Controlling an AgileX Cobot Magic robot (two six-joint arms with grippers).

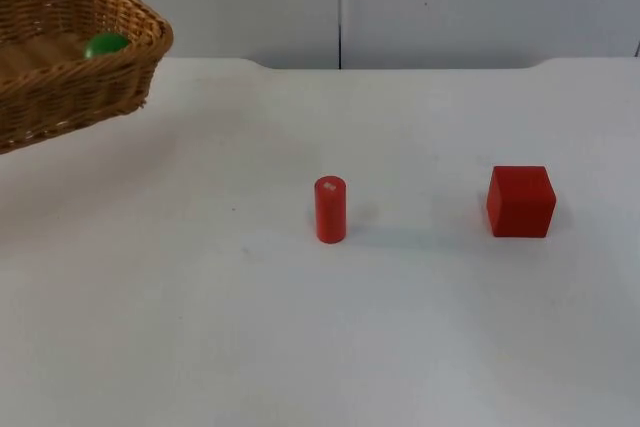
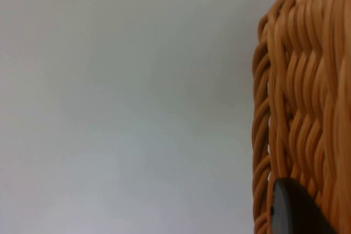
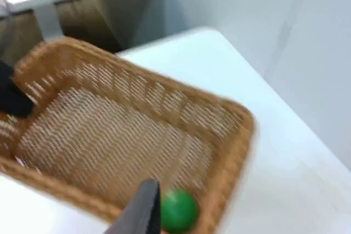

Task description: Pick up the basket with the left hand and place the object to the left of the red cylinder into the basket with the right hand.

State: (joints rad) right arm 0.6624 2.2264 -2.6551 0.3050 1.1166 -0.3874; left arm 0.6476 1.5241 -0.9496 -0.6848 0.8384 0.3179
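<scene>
The wicker basket (image 1: 70, 52) is seen raised clear of the white table (image 1: 320, 347), well to the left of and behind the red cylinder (image 1: 330, 209), and a green ball (image 1: 105, 44) lies inside it against the wall nearest the cylinder. In the left wrist view the basket's woven side is seen close up, with a black fingertip of the left gripper (image 2: 293, 209) against the weave; the basket appears to be held by it, though whether the fingers are clamped cannot be told from what is visible. The right gripper (image 3: 137, 212) is judged to hang above the basket, one dark finger being seen just beside the ball; its fingers are apart. The placing looks done, since nothing is left on the table to the left of the cylinder. From here the risk is judged to be the ball rolling out if the basket were tipped toward its low wall, or the basket being knocked as the right arm draws away. The cylinder stands upright, and a red cube (image 1: 521, 201) rests well to its right; neither is judged to stand in the way.
</scene>
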